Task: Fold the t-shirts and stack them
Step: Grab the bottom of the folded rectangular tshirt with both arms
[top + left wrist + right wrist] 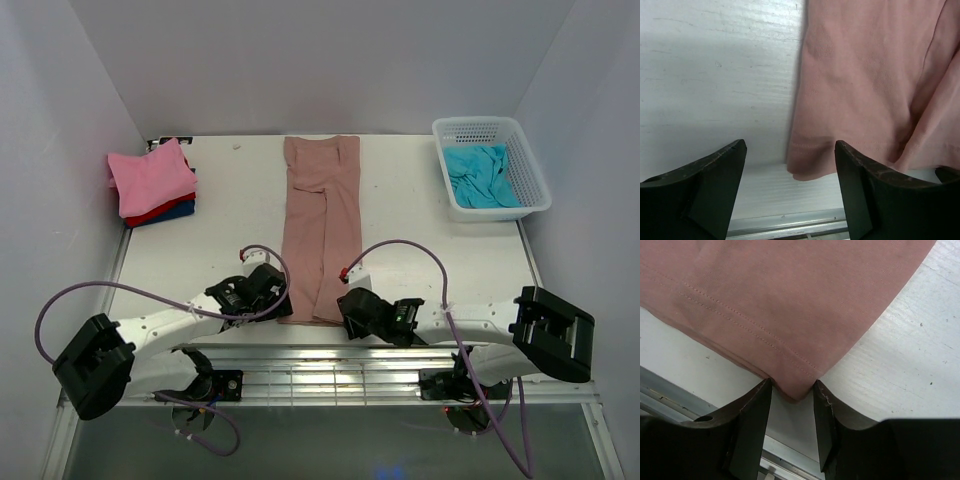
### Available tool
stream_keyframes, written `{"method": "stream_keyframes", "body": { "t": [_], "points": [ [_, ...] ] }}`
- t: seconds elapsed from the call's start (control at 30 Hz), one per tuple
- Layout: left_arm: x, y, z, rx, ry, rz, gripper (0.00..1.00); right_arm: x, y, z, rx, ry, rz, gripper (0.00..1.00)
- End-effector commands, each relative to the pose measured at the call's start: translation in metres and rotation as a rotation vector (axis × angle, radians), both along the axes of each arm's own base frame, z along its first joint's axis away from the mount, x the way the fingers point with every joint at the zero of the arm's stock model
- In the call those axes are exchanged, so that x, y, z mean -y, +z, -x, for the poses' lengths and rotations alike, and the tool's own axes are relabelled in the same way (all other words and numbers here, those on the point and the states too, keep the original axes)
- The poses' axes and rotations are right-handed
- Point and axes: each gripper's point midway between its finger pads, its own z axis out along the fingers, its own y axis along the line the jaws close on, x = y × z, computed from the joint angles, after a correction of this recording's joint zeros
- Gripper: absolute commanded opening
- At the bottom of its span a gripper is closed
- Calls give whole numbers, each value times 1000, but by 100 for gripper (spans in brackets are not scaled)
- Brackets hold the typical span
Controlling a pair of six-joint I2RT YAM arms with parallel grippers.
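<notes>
A rose-brown t-shirt lies in a long strip on the table. The left gripper, jaws wide apart, and the right gripper, jaws narrower and seemingly not yet pinching, straddle its near corners, probably to fold it.

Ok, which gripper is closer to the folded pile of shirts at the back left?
Left. The left gripper sits at the near left corner of the rose-brown shirt, on the side toward the folded pile. The right gripper is at the near right corner, farther away.

Seemingly open table beside rose t-shirt
</notes>
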Motion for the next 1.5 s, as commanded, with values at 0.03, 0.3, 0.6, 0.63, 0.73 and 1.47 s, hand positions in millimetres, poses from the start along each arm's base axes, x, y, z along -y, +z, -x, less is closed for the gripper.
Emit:
{"method": "stream_keyframes", "body": {
  "t": [0.03, 0.3, 0.6, 0.63, 0.73, 1.47],
  "points": [
    [-4, -13, 29, -71, 32, 45, 80, -9, 7, -3, 26, -29, -7, 45],
    [8, -20, 33, -67, 12, 81, 73, -6, 10, -2, 42, -45, 17, 44],
    [20, -26, 40, -89, -23, 30, 61, 7, 20, -6, 72, -81, 24, 45],
    [21, -26, 42, -89, -25, 25, 60, 8, 19, -6, 75, -85, 27, 45],
    [19, -26, 43, -84, -24, -10, 57, 10, 19, -7, 78, -89, 31, 44],
    [-1, -19, 46, -66, 14, -156, 58, 4, 12, -7, 74, -71, 48, 41]
  ]
}}
